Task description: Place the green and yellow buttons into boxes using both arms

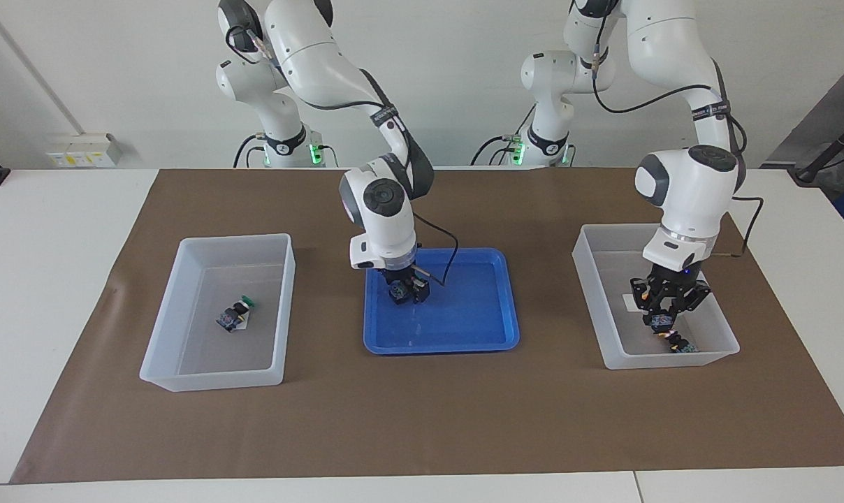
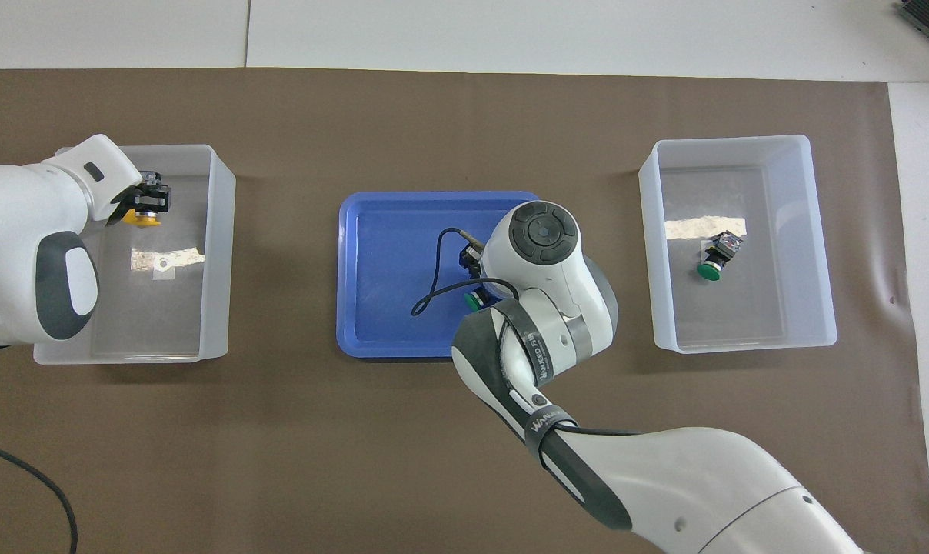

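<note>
Buttons are spread three ways: we see one green button [image 1: 235,314] lying in the box [image 1: 184,374] toward the right arm's end, and a second green button [image 2: 474,301] in the blue tray [image 1: 506,307], where our right gripper [image 1: 408,292] is closing around it. Our left gripper [image 1: 668,316] is inside the other box [image 1: 590,293], its fingers holding a yellow button [image 2: 141,218].

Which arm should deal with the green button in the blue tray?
Right. Its tool is down at that green button in the blue tray; the left tool is inside the box at its own end.
</note>
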Controlling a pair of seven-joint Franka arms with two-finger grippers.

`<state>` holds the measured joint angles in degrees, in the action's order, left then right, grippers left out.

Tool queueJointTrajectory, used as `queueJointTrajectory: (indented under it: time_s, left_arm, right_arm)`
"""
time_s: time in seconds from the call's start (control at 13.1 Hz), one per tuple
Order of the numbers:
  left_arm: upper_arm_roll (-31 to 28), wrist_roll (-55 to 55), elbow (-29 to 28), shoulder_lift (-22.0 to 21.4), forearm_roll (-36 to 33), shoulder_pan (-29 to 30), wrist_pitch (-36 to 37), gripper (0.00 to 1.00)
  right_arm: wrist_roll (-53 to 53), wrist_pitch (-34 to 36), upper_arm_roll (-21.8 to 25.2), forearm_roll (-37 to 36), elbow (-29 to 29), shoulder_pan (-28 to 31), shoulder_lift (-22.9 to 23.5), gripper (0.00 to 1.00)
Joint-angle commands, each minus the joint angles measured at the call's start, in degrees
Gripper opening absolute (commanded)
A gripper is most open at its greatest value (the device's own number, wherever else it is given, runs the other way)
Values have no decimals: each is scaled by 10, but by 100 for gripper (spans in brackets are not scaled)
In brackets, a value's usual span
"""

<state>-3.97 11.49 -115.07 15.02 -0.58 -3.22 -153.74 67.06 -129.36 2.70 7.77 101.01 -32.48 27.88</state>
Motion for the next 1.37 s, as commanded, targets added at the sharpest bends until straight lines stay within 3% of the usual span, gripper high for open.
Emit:
queueJointTrajectory:
  time_s: [0.0,0.23,0.3,0.38,0.53,0.61,0.91,1.3]
  left_arm:
    - [5,3,-11,29,-5,10,-58,0]
    - [5,-1,-12,52,-5,10,-100,2]
    - [5,-2,-12,53,-5,10,-100,11]
    - [5,-2,-12,53,-5,10,-100,27]
    - [5,-22,-11,52,-5,9,-96,95]
    - [5,-23,-11,48,-5,9,-90,100]
    - [5,-21,-7,-1,-5,13,-21,100]
    - [5,-22,13,-96,-5,4,186,100]
  right_arm:
    - [-8,-6,-2,8,-3,4,-3,0]
    - [-52,31,-1,8,-19,20,-47,0]
    - [-78,50,3,8,-20,33,-69,0]
    - [-106,70,3,7,-25,53,-91,0]
    - [-199,111,5,0,-25,94,-126,0]
    - [-261,132,6,-5,-25,122,-135,0]
    - [-502,144,5,-41,-8,229,-145,0]
    - [-693,1,5,-41,133,320,-165,0]
